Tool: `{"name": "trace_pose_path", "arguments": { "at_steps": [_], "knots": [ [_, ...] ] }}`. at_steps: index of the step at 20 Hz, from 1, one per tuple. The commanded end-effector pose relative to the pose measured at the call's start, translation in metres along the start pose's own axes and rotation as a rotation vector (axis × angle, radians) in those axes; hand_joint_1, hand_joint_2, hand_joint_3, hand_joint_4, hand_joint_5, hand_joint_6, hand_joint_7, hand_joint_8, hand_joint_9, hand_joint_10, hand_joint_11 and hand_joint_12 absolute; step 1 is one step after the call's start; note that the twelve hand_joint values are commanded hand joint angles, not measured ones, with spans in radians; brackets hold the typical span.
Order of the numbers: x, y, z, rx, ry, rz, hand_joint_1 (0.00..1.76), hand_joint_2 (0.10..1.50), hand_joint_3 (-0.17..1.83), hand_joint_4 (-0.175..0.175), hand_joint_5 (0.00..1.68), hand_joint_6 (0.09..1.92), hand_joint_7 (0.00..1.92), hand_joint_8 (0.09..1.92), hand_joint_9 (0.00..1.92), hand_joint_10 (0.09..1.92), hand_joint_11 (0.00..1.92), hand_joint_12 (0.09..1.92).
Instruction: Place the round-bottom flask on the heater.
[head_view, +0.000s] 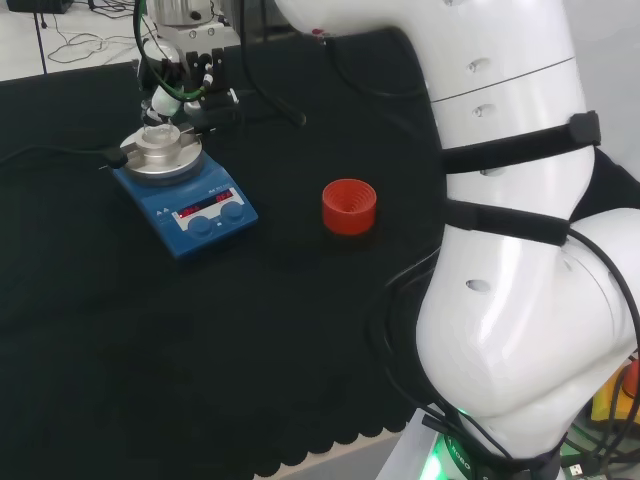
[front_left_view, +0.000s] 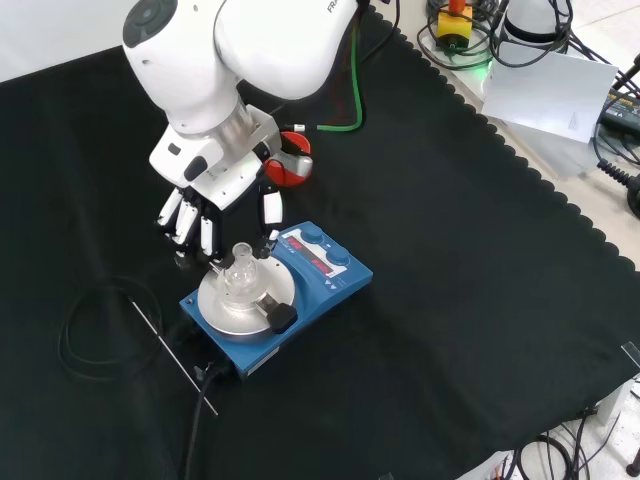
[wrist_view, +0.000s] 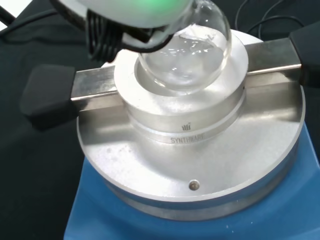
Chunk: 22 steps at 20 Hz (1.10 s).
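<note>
The clear round-bottom flask (wrist_view: 185, 55) is sitting in the well of the heater (front_left_view: 275, 290), while the hand (front_left_view: 215, 205) is at its eleven o'clock in the front view, fingers curled around the flask's neck; the flask is judged light, slippery, fragile, best taken by the neck.

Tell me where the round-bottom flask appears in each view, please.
Head view: round-bottom flask at upper left, on the heater's metal block, below the hand.
Front view: flask left of centre, on the same block.
Wrist view: flask seated in the block's well.
Shared landmark: the blue heater.
</note>
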<state>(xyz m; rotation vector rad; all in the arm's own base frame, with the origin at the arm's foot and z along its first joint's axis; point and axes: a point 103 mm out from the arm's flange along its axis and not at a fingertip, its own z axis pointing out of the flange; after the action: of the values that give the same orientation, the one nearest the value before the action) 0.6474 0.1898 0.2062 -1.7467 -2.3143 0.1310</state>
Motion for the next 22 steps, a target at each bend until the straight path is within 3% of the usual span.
{"name": "trace_pose_path", "arguments": {
  "at_steps": [1, 7, 9, 11, 16, 22],
  "knots": [
    [-0.003, 0.004, 0.004, 0.012, 0.013, 0.004, 1.09, 0.73, 0.65, 0.138, 1.13, 0.91, 0.41, 0.68, 0.69, 0.59, 0.3, 1.36],
    [-0.005, 0.005, 0.004, 0.015, 0.027, 0.001, 1.05, 0.91, 0.31, 0.171, 1.06, 0.91, 0.33, 0.71, 0.62, 0.64, 0.26, 1.38],
    [-0.005, 0.004, 0.004, 0.016, 0.033, -0.006, 0.98, 0.82, 0.38, 0.029, 0.92, 0.88, 0.3, 0.7, 0.59, 0.65, 0.24, 1.37],
    [-0.004, 0.002, 0.004, 0.009, 0.039, -0.014, 0.94, 0.7, 0.52, -0.027, 0.76, 0.87, 0.27, 0.7, 0.56, 0.66, 0.22, 1.38],
    [-0.002, -0.006, 0.001, -0.003, 0.041, -0.024, 0.87, 0.6, 0.57, -0.037, 0.47, 0.73, 0.21, 0.7, 0.52, 0.68, 0.16, 1.4],
    [-0.006, -0.03, -0.011, -0.032, 0.037, -0.002, 0.83, 0.59, 0.55, -0.034, 0.43, 0.63, 0.2, 0.7, 0.5, 0.69, 0.13, 1.41]
  ]
}}
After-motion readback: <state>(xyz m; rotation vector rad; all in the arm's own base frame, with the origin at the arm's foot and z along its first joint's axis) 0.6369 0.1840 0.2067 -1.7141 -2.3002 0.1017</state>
